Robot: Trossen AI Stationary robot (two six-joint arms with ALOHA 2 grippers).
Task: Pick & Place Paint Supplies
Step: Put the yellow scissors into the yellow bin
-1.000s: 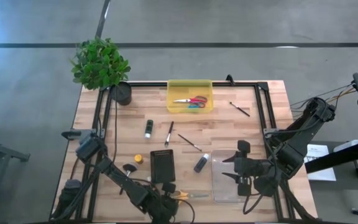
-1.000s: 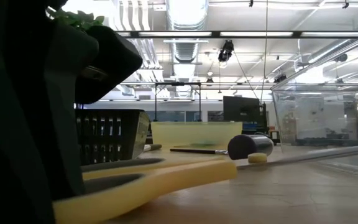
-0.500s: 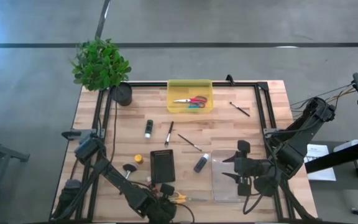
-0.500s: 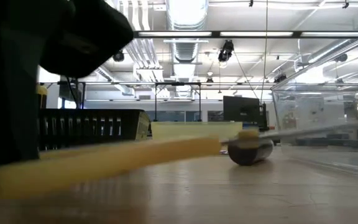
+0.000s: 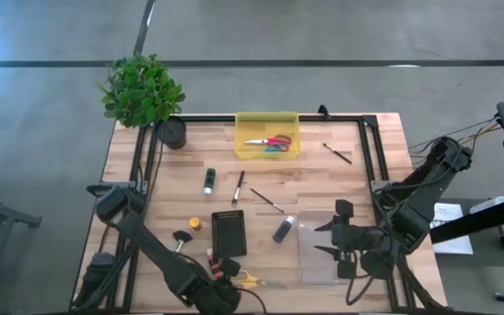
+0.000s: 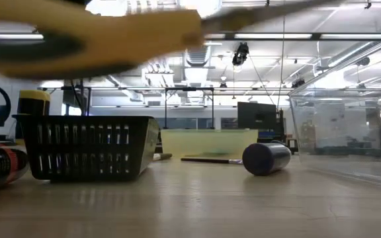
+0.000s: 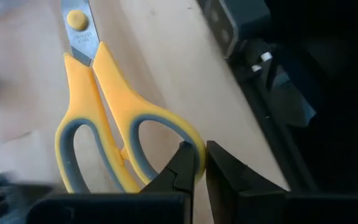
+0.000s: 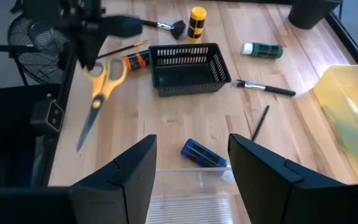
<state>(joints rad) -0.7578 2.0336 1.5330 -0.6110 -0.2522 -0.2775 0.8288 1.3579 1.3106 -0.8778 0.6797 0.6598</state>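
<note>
Left gripper (image 7: 197, 163) lifts yellow-handled scissors (image 7: 104, 106) off the bench (image 5: 374, 166).

Its fingers pinch one handle loop; a second ago the scissors lay on the wood, now they hang clear, blades pointing away from the gripper, apparently roughly level. The right gripper (image 8: 191, 163) waits wide open over the clear box (image 5: 318, 254). Brushes (image 5: 237, 187) and tubes (image 5: 209, 180) lie mid-bench.

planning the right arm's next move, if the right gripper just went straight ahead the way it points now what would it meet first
Probably the blue paint tube, which lies on the table just beyond the open right gripper, past the clear bin's edge. The black basket comes next in that line. Depth is unclear, so the bin's wall could come first.
</note>
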